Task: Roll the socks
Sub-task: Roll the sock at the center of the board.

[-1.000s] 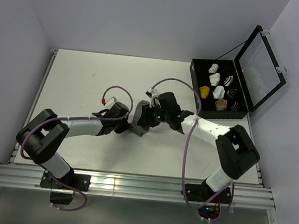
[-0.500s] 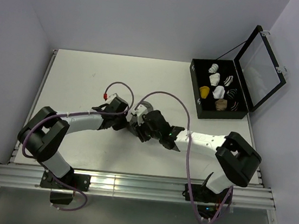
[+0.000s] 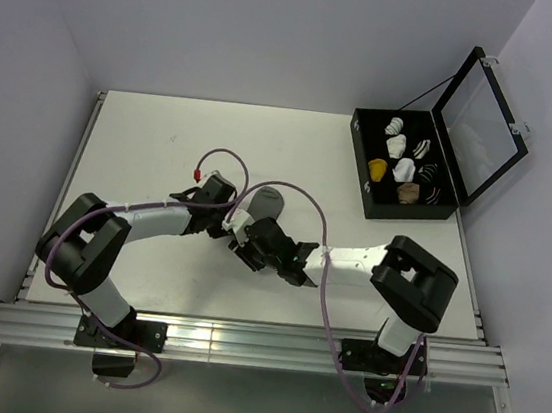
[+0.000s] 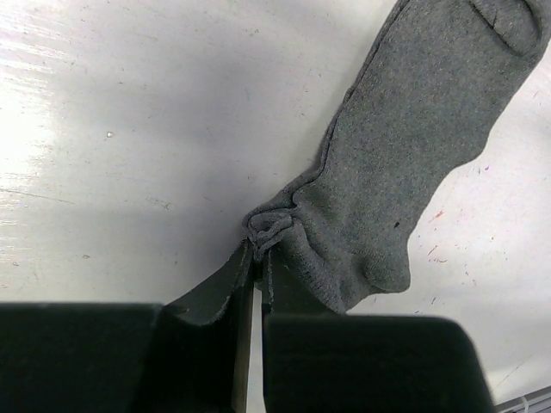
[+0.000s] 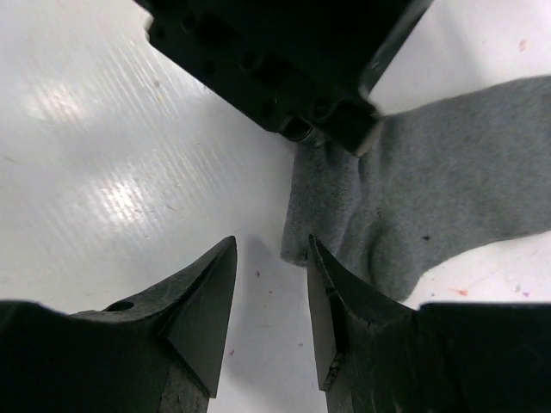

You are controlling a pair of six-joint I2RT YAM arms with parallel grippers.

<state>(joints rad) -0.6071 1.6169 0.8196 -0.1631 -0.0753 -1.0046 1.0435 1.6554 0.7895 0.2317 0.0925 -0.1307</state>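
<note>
The grey sock lies flat on the white table, stretching away from both grippers. My left gripper is shut on a bunched bit of the sock's near edge. My right gripper stands open just beside it, low over the table. Its right finger is at the sock's corner, and only bare table shows between the jaws. The left gripper's black body fills the top of the right wrist view. A mustard-yellow sock bundle sits in the black box.
The open black box stands at the table's back right with its lid raised. It holds white, striped and tan sock bundles. The two arms' cables arch over the middle of the table.
My right gripper has swung left and toward the near edge, coming down beside the left gripper. The grey sock, partly covered a second ago, now shows stretched out behind both grippers.
</note>
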